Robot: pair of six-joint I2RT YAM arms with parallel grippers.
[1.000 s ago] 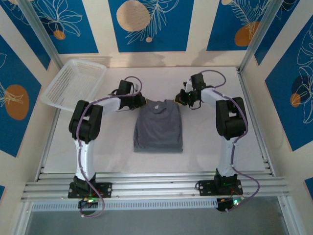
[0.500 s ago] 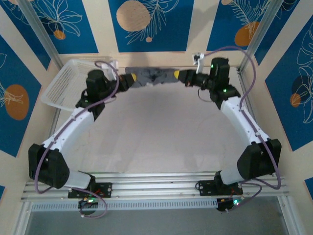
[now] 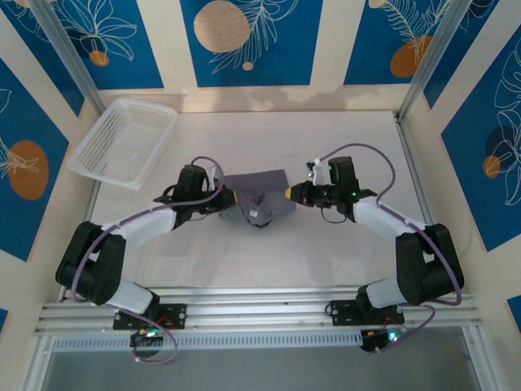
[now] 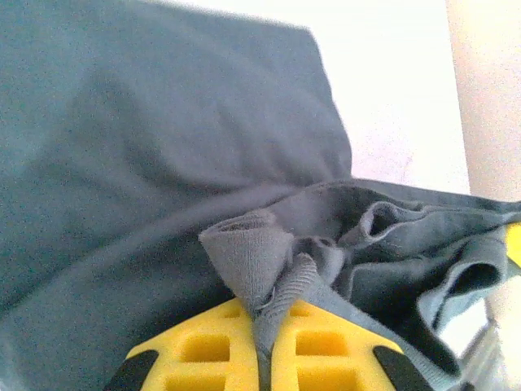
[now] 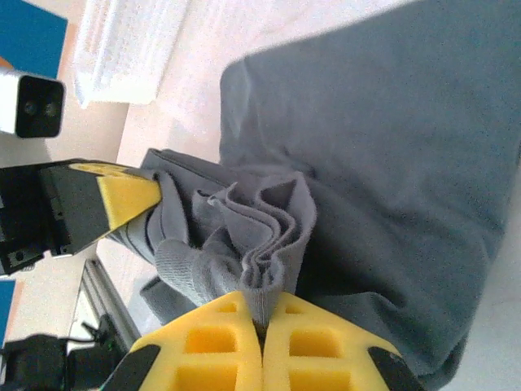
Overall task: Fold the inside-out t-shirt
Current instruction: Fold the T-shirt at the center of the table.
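The shirt (image 3: pixel 259 189) is back at mid-tabletop (image 3: pixel 342 138), with a flat panel spread on the far side and a bunched edge slung between the two arms. Half a second ago it is strung out along the far edge, and a second ago it lies flat as a rough square. The left gripper (image 3: pixel 230 198) is clamped on a gathered fold of cloth, and so is the right gripper (image 3: pixel 291 194). I reckon they are drawing one half over the other, a fold not yet laid down.
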